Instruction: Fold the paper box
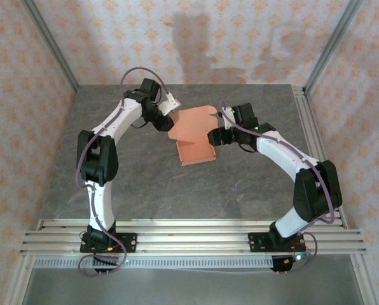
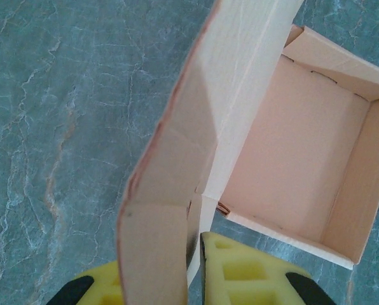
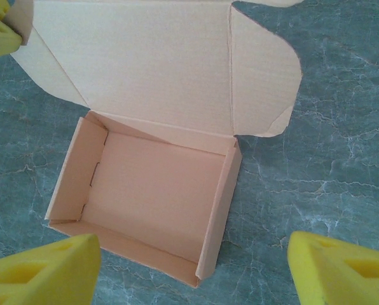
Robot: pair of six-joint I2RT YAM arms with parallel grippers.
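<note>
**Inspector:** Location of the paper box?

**Operator:** Centre of the worktop. The tray is formed and the lid stands open at the upper frame.

**Inspector:** Your fingers?

**Operator:** My left fingers pinch the lid's side flap, so I control the lid for closing. My right fingers are spread wide over the tray and grip nothing. I judge them placed to steady it.

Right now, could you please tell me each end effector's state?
Left end effector: closed on the lid of the paper box.
Right end effector: open, holding nothing.
</note>
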